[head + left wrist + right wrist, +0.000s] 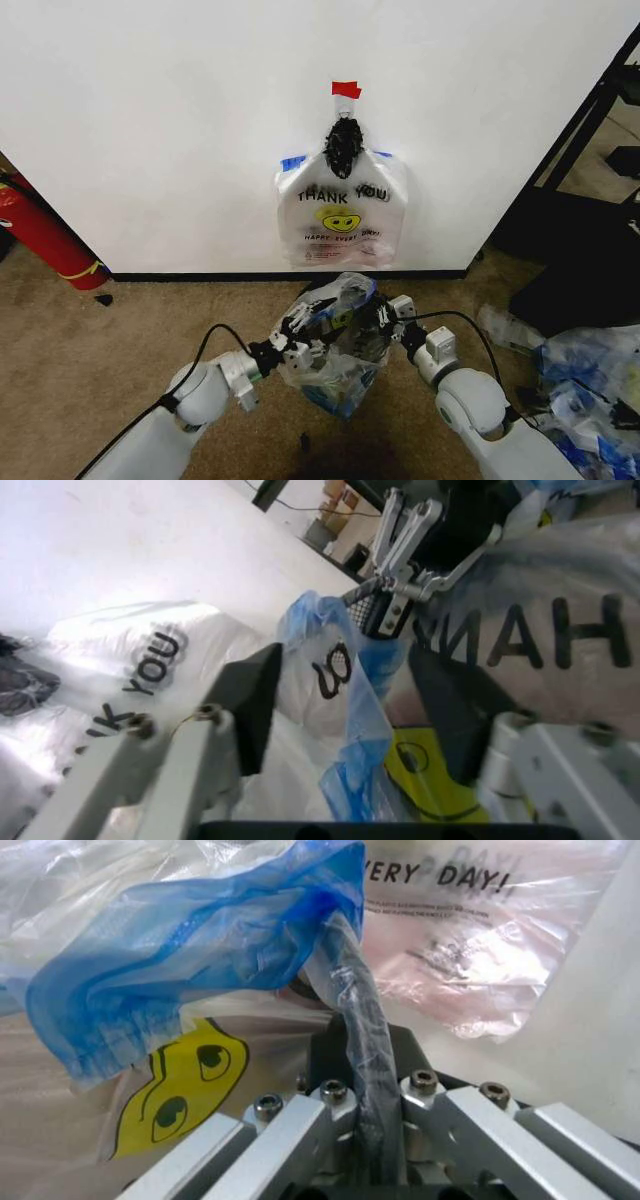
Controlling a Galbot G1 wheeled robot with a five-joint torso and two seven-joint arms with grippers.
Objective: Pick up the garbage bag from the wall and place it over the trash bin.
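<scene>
Crinkly thin plastic is what's going on right up front: the garbage bag (335, 345) is off the wall and stretched between the two grippers, low over the carpet (150, 330) just ahead of the robot. The right gripper (385, 318) is clamped tight on a twisted bit of the rim, with a blue handle (200, 952) flopping over next to it. The left gripper (298, 335) has its jaws spread wide with the other blue handle hanging between them, so I'd say it isn't really gripping anything yet. Looks like the spreading-open step to me. I can't make out the trash bin under all that plastic, so next it needs a proper left-side pinch, then the mouth pulled wide and lowered. Further back, the bundle of spare bags (342, 215) hangs on the wall (150, 120).
</scene>
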